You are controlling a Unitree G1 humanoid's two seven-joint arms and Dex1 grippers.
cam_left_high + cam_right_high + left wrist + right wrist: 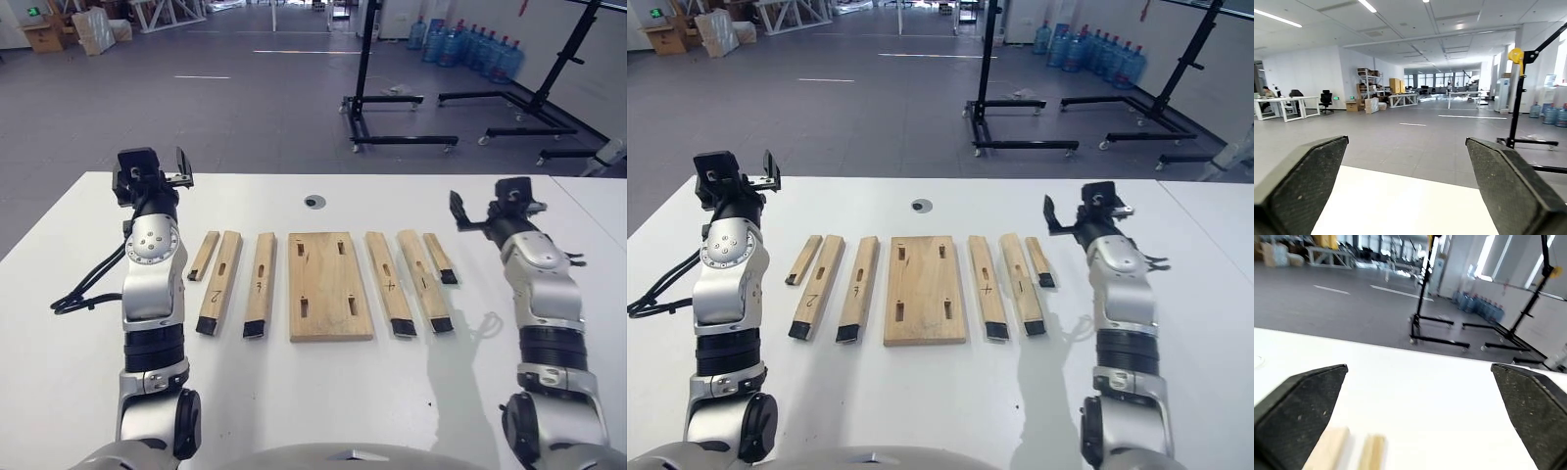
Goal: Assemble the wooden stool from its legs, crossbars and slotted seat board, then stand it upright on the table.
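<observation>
The slotted seat board point(330, 285) lies flat at the middle of the white table point(313, 392). Left of it lie two long wooden legs point(220, 281) point(260, 284) and a short crossbar point(204, 255). On its right lie two more long legs point(390, 296) point(424, 293) and a short crossbar point(440, 258). My left gripper point(152, 176) point(1405, 144) is raised above the table left of the pieces, open and holding nothing. My right gripper point(495, 209) point(1419, 368) hovers right of the pieces, also open and holding nothing. Two wooden piece ends point(1327, 448) show below it.
A round hole point(314, 202) sits in the table behind the seat board. A black cable point(78, 294) loops on the table beside my left arm. Black wheeled stands point(392, 108) and water bottles point(470, 44) stand on the floor beyond the far edge.
</observation>
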